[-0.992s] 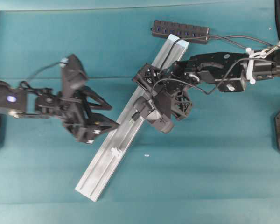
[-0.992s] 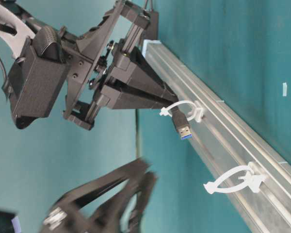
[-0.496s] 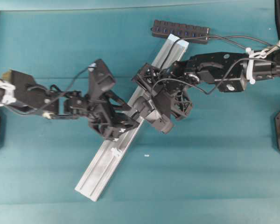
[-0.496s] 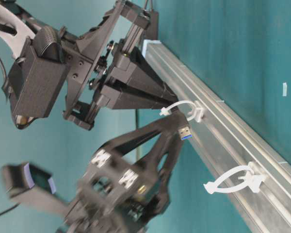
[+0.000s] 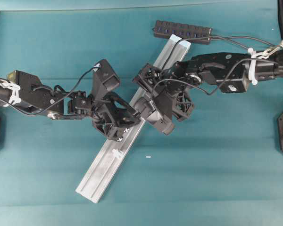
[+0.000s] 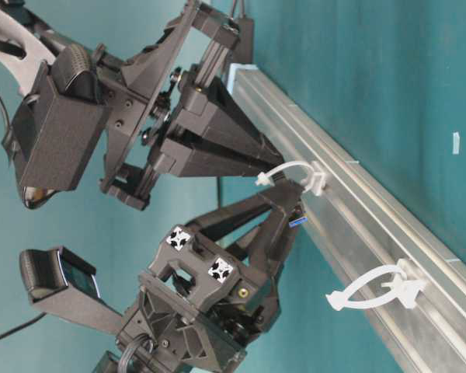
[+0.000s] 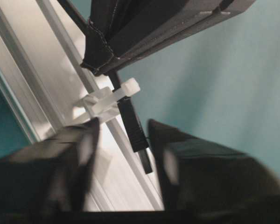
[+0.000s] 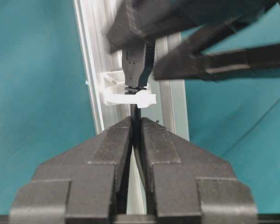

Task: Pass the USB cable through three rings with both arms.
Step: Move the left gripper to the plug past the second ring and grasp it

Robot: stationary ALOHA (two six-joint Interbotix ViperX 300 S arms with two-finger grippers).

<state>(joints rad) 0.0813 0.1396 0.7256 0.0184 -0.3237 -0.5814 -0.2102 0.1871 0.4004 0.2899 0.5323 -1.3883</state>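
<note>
At the middle ring [image 6: 293,172] on the rail [image 5: 114,155], handover is the step in hand: the USB cable's [image 8: 136,116] plug [image 8: 134,70] is already poked through the white loop and hangs clear on the far side. Right tool [image 8: 136,128] is clamped together on the cord just behind the clip, holding it taut. Left tool [image 7: 123,142] sits straddling the plug from below with fingers [image 7: 72,154] either side; from the left wrist view there's a visible gap between pads and plug, so they're apart, no grip yet as far as I can tell. Next move, my read: left closes squarely on the plug body, then right lets go before left draws the cord through, otherwise the two fight over it. After that the plug needs steering to the next ring [image 6: 373,291] further down the rail, which stands free and unthreaded. In the way: both tools crowd the same clip, nearly touching, so little margin for a skewed grasp, and the thin loop could flex or snag. USB hub [image 5: 182,31] lies on the bench [image 5: 217,165] beyond the rail's far end, well clear.
</note>
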